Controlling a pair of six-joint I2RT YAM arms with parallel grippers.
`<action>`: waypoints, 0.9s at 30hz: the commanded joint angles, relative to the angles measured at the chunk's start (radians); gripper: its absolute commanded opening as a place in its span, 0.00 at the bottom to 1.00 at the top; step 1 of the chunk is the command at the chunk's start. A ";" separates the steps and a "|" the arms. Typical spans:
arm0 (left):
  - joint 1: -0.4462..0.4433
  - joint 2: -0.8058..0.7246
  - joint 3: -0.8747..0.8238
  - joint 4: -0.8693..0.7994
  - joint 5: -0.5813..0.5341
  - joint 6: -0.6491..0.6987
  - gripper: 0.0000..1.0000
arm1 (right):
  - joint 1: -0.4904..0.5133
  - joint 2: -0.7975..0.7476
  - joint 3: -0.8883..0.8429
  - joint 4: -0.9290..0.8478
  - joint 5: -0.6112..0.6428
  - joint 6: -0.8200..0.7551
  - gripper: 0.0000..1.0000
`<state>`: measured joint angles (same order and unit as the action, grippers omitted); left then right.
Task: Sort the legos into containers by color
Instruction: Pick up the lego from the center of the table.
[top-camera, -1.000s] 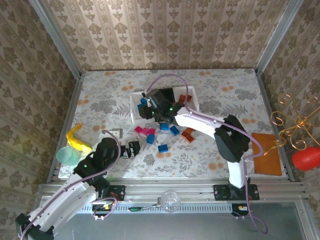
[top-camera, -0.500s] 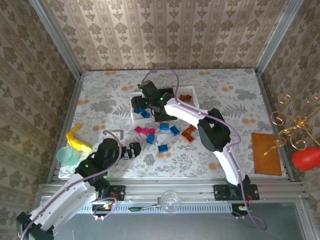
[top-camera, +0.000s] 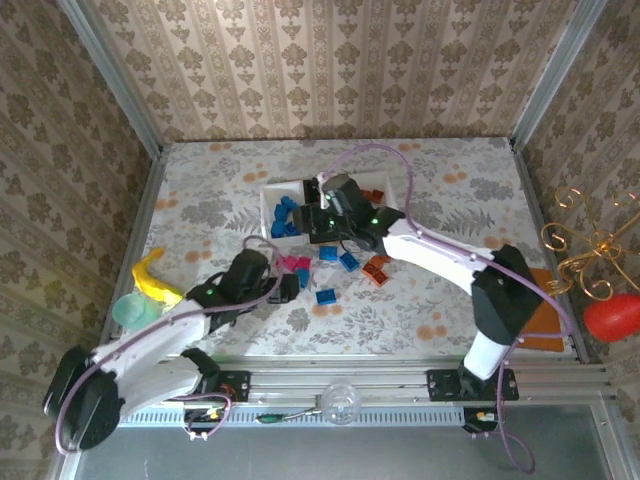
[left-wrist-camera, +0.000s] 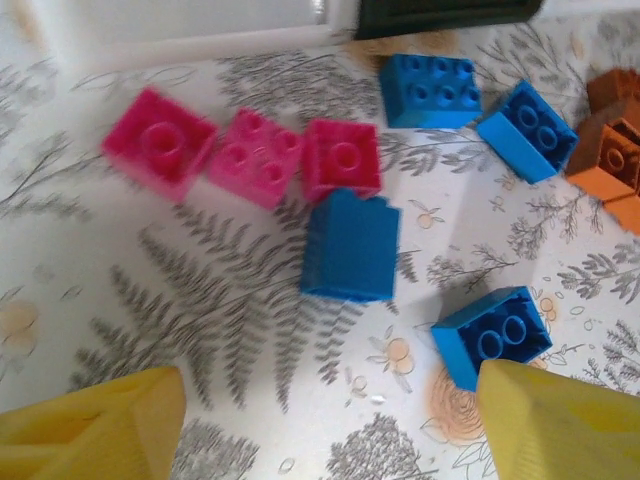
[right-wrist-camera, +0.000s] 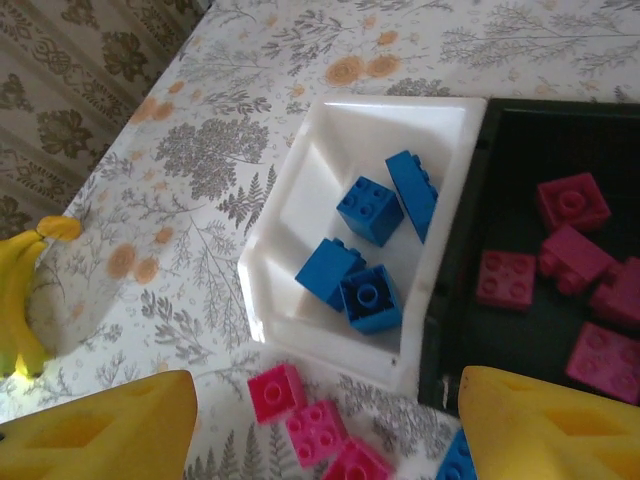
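A yellow banana toy (top-camera: 155, 278) lies far left of the black tray (right-wrist-camera: 515, 170), near the table's (top-camera: 450, 330) left edge. The left gripper (left-wrist-camera: 325, 430) hovers over the table on the near side of the black tray, its yellow fingers (left-wrist-camera: 90, 430) spread wide with nothing between them. Loose legos lie ahead of it. Three pink ones (left-wrist-camera: 255, 160) sit in a row, close to the near-left corner of the black tray, and a blue one (left-wrist-camera: 350, 245) lies just below the rightmost pink.

Touching the black tray's left wall is a white tray (right-wrist-camera: 330, 150) holding four blue legos (right-wrist-camera: 370, 210). The black tray itself holds several pink legos (right-wrist-camera: 572, 202). The right gripper (right-wrist-camera: 325, 430) hangs above the near edge of these two trays, fingers wide apart and empty.

More loose blue legos (left-wrist-camera: 430, 90) lie just off the black tray's near edge, and another (left-wrist-camera: 492, 335) lies farther toward the arms. Right of the black tray, orange-brown legos (top-camera: 373, 196) sit in the other white tray (top-camera: 390, 203), and a few more orange-brown ones (top-camera: 378, 268) lie loose, near and to the right of the black tray. A flat brown board (top-camera: 545, 315) lies far right, partly behind the right arm
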<state>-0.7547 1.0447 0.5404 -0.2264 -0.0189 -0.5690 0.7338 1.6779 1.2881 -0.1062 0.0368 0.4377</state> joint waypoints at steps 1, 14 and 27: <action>-0.061 0.130 0.113 -0.005 -0.070 0.096 0.72 | 0.001 -0.083 -0.096 0.038 0.045 0.017 0.71; -0.102 0.384 0.183 0.021 -0.181 0.124 0.59 | -0.007 -0.254 -0.291 0.041 0.094 0.024 0.72; -0.084 0.533 0.220 0.056 -0.170 0.126 0.50 | -0.023 -0.315 -0.335 0.036 0.116 0.024 0.73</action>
<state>-0.8425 1.5654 0.7330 -0.1749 -0.1806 -0.4511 0.7181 1.4170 0.9676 -0.0780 0.1165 0.4492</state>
